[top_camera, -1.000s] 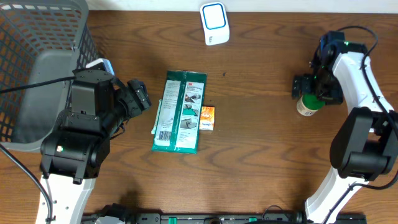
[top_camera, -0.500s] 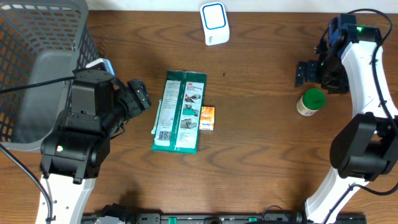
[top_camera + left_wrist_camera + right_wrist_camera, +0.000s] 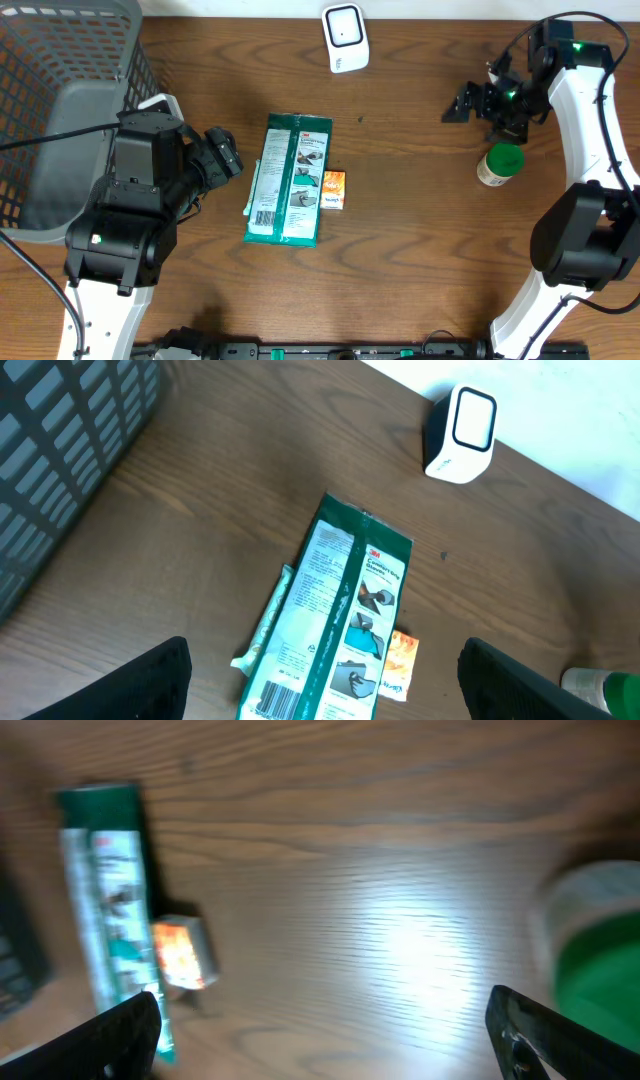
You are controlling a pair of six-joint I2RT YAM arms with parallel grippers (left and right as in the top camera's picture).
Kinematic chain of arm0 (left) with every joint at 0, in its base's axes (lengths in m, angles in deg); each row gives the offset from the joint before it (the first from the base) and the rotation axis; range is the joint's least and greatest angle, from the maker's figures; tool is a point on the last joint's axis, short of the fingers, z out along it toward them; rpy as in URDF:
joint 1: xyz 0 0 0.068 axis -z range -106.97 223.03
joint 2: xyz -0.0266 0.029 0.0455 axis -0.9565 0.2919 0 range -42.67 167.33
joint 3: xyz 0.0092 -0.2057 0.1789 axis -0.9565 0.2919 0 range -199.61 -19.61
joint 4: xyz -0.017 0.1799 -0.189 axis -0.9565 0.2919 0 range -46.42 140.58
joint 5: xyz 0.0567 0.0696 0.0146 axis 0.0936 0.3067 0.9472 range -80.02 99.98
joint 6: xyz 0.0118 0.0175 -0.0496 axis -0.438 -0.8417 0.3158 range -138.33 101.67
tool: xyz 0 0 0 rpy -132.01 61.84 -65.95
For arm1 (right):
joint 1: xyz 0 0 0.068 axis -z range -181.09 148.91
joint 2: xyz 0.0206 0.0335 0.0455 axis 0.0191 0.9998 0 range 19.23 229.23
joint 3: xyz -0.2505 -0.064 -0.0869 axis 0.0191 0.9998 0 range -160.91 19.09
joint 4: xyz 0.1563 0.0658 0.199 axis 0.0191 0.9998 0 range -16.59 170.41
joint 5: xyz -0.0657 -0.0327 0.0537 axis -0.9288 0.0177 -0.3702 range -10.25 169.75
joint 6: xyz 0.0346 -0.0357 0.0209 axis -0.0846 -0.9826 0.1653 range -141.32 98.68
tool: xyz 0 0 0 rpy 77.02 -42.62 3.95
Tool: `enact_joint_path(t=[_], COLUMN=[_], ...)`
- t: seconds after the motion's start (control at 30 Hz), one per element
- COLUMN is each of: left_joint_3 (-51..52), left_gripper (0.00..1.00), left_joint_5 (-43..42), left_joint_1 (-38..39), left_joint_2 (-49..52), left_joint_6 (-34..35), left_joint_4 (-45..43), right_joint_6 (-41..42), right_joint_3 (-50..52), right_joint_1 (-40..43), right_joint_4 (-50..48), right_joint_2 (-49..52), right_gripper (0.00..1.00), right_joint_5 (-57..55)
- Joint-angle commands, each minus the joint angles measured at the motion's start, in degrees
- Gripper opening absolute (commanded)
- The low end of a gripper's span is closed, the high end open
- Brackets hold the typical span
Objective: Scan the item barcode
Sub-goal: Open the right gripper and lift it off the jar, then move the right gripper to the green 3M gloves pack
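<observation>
Right tool (image 3: pixel 472 93) and left tool (image 3: pixel 226 156) both wide, empty; right one hangs near the green-capped bottle (image 3: pixel 499 163), a low sweep could tip it

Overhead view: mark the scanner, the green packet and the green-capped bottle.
scanner (image 3: pixel 345 40), overhead view, top face.
green packet (image 3: pixel 290 180), overhead view, middle of label.
green-capped bottle (image 3: pixel 503 158), overhead view, cap.
</observation>
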Motion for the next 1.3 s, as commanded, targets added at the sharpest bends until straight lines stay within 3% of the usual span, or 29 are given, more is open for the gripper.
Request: enact_joint_path(t=[0.0,0.23,0.53,0.87,1.13,1.27], left_joint_3=[-0.9,-0.9,-0.9,-0.9,-0.9,-0.9], left_gripper=[0.86,0.86,0.86,0.86,0.86,0.86], left_joint_5=[1.0,1.0,1.0,1.0,1.0,1.0], left_joint_1=[-0.2,-0.2,-0.2,-0.2,-0.2,-0.2], left_joint_2=[0.0,0.0,0.0,0.0,0.0,0.0], left_joint_6=[-1.0,-1.0,-1.0,-1.0,-1.0,-1.0], left_joint_4=[0.0,0.0,0.0,0.0,0.0,0.0], right_joint_6=[0.0,0.1,6.9,7.8,19.7,22.7], right_joint_3=[-1.0,-1.0,-0.9,-0.9,-0.8,-0.8], right_joint_1=[-2.0,-9.7,-24.0,-40.0,-48.3,-49.7], right_joint_4=[-0.2,-1.8,-7.0,-14.8,-17.6,-17.6], right_joint_2=[-0.6,-0.6,-0.6,0.0,0.7,1.7], right_gripper=[0.99,0.99,0.99,0.99,0.99,0.99], right_joint_5=[6.9,5.4,-6.1,-15.1,-30.9,-33.3])
